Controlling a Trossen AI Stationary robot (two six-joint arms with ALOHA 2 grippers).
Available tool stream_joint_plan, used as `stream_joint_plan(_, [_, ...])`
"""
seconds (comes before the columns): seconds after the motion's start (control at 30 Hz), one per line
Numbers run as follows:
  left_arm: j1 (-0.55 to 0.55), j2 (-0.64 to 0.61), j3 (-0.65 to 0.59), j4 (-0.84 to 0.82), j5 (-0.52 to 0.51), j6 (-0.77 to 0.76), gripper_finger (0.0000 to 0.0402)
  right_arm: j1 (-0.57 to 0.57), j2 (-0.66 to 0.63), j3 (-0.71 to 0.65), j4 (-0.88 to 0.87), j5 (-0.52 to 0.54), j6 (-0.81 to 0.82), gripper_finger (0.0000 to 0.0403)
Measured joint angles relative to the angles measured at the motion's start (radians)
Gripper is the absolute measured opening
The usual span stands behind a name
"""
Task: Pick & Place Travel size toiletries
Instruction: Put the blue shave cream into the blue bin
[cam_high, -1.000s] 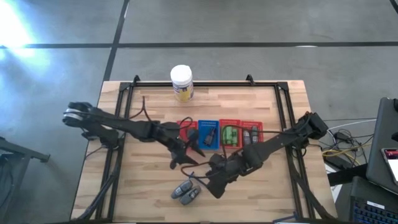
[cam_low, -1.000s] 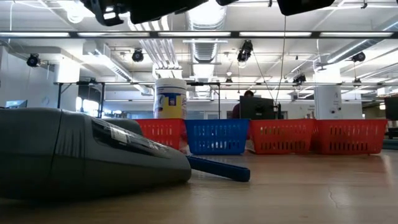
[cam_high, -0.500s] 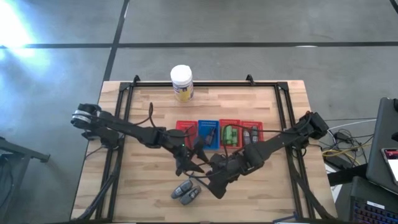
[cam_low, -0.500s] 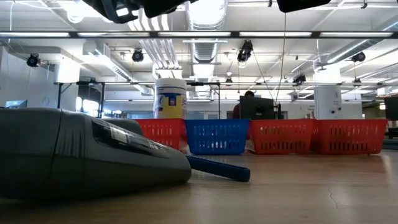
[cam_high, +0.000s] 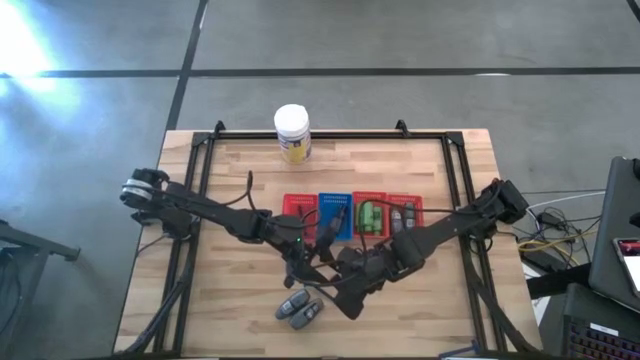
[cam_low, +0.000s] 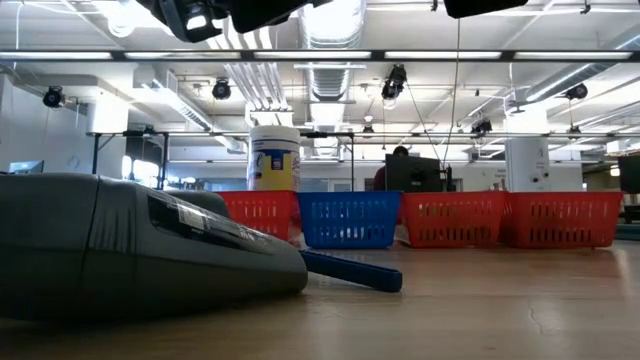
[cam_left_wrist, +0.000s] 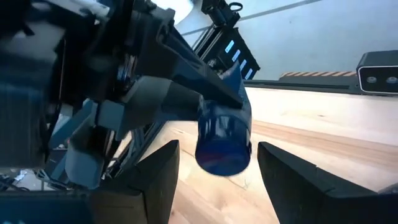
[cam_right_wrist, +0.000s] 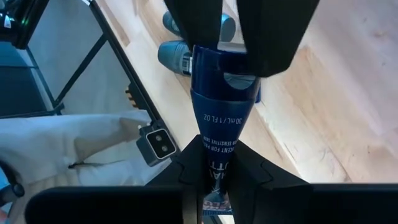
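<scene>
A dark blue flat tube (cam_right_wrist: 221, 93) of the travel size toiletries is held above the table's middle, my right gripper (cam_right_wrist: 211, 163) shut on its flat end. Its round cap (cam_left_wrist: 225, 130) points at my left gripper (cam_left_wrist: 217, 150), which is open, its fingers (cam_right_wrist: 193, 25) standing either side of the cap with a small gap. From above, the left gripper (cam_high: 308, 262) and right gripper (cam_high: 335, 283) meet just in front of the baskets. Two grey oval bottles (cam_high: 300, 308) lie near the front edge. Something thin and dark blue shows behind a grey bottle (cam_low: 140, 250).
A row of mesh baskets stands mid-table: red (cam_high: 300, 208), blue (cam_high: 336, 215), red with green bottles (cam_high: 371, 217), red with grey bottles (cam_high: 405, 215). A white jar with a yellow label (cam_high: 292, 133) stands at the back edge. A black frame (cam_high: 190, 200) borders the table.
My left arm has swung forward and to the right, bringing its open gripper around the tube's cap. The right gripper has held still with the tube.
</scene>
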Motion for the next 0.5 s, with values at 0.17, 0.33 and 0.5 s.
stream_joint_plan(0.17, [-0.008,0.0,0.0,0.001,0.0,-0.002,0.0223,-0.002,0.0,0.0,0.0,0.001,0.002,0.0047])
stream_joint_plan(0.33, [-0.014,0.0,-0.001,0.0,0.0,-0.009,0.0217,-0.002,0.0,0.0,0.001,0.025,0.009,0.0053])
stream_joint_plan(0.5, [-0.015,0.0,-0.001,0.003,-0.001,-0.01,0.019,-0.004,0.0,0.001,0.008,0.025,0.022,0.0044])
